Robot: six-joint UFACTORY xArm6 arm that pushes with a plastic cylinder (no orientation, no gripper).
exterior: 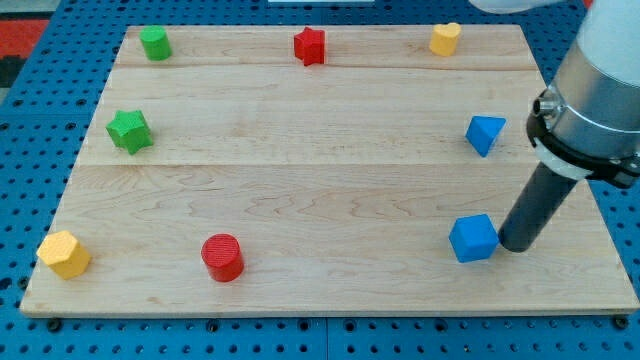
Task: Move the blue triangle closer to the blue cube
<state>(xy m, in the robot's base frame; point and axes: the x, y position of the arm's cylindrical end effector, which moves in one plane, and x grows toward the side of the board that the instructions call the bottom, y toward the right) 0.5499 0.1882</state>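
Observation:
The blue triangle [485,133] lies near the board's right edge, about mid-height. The blue cube [473,238] sits below it, toward the view's bottom right. My tip [517,245] rests on the board just to the right of the blue cube, touching it or nearly so. The dark rod rises up and to the right from there into the grey arm body [600,95]. The triangle is well above the tip and apart from it.
A green block [155,43], a red star [310,46] and a yellow block [446,39] line the board's top edge. A green star [130,131] is at the left. A yellow block [65,254] and a red cylinder [222,257] lie along the bottom.

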